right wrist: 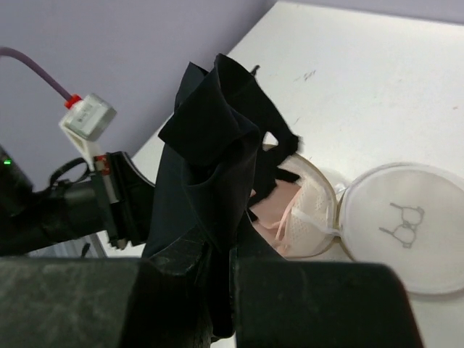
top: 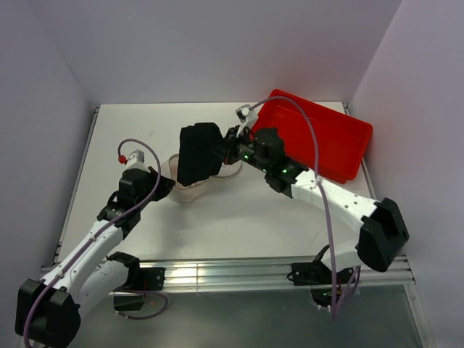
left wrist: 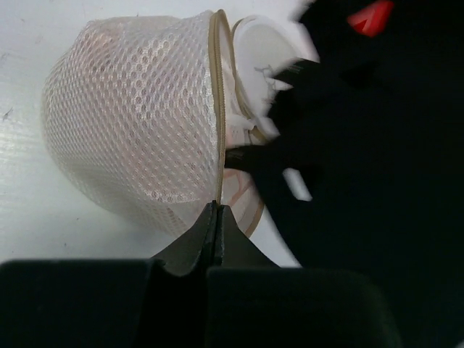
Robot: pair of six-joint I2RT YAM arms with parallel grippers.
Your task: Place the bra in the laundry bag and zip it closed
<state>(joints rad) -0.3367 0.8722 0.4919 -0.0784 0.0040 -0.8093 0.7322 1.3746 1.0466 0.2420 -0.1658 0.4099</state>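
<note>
laundry bag (left wrist: 130, 123): whitish honeycomb mesh, beige zipper rim
bra (right wrist: 270, 216): pale pink
cloth (top: 197, 154): plain black
tray (top: 326, 138): solid red
table (top: 123, 138): white
walls (top: 217, 51): pale lilac

A white table (top: 217, 232) was enclosed on three sides by plain, pale lavender walls: a back wall (top: 217, 43), a left wall (top: 32, 145) and a right wall (top: 428, 101). An aluminium rail (top: 232, 274) was fixed along the table's near edge, and a glossy grey surface (top: 254, 319) was seen below it. The tabletop was lit evenly and softly.
</note>
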